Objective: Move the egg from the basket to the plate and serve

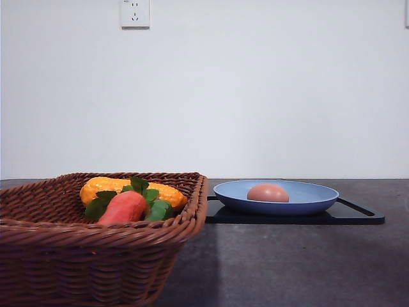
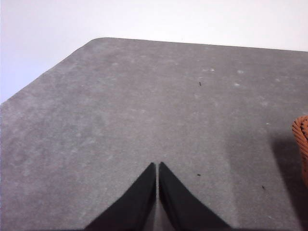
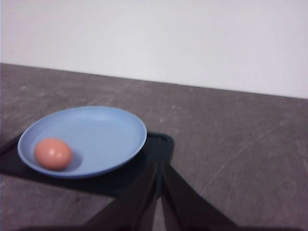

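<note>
The pinkish-brown egg (image 1: 268, 192) lies in the blue plate (image 1: 313, 195), which rests on a flat black tray (image 1: 358, 216) at the right. In the right wrist view the egg (image 3: 53, 153) sits near one side of the plate (image 3: 106, 134). My right gripper (image 3: 159, 166) is shut and empty, hanging just off the plate's rim over the tray corner. The woven brown basket (image 1: 77, 256) stands at the front left. My left gripper (image 2: 157, 166) is shut over bare table, with a bit of the basket's rim (image 2: 302, 132) at the picture's edge.
In the basket lie an orange-red carrot toy (image 1: 123, 207) with green leaves and a yellow corn cob (image 1: 102, 187). The dark grey tabletop (image 1: 287, 262) stretches in front of the tray. A white wall with a socket (image 1: 135, 13) stands behind.
</note>
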You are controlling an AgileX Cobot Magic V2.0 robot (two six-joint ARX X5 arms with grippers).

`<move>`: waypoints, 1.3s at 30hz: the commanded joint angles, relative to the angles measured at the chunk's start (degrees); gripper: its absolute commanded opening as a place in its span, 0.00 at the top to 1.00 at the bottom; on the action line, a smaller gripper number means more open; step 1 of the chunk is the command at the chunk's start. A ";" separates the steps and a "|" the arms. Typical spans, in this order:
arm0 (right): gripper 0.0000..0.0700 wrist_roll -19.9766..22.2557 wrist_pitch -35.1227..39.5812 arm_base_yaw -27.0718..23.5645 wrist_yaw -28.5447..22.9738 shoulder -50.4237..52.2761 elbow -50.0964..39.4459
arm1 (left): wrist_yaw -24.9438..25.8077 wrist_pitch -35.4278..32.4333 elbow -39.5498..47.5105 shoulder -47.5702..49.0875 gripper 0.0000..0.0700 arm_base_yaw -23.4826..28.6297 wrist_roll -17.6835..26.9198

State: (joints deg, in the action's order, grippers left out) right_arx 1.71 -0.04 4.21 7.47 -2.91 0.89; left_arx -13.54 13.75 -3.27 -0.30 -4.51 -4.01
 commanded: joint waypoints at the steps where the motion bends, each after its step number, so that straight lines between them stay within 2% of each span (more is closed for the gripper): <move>1: 1.00 -0.45 -0.98 0.04 0.23 0.35 -0.37 | 0.02 -0.05 0.76 0.13 1.00 0.04 -0.13; 5: 1.00 -2.69 -4.33 0.04 0.18 0.56 -0.37 | 0.02 -0.04 0.76 0.13 1.00 0.04 -0.13; 39: 1.00 -2.66 -2.49 0.04 -0.01 0.52 -0.37 | 0.02 -0.06 0.76 0.13 1.00 0.04 -0.13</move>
State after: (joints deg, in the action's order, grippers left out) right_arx -0.30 -3.19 4.21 7.51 -2.48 0.89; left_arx -13.54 13.72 -3.25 -0.30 -4.51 -4.01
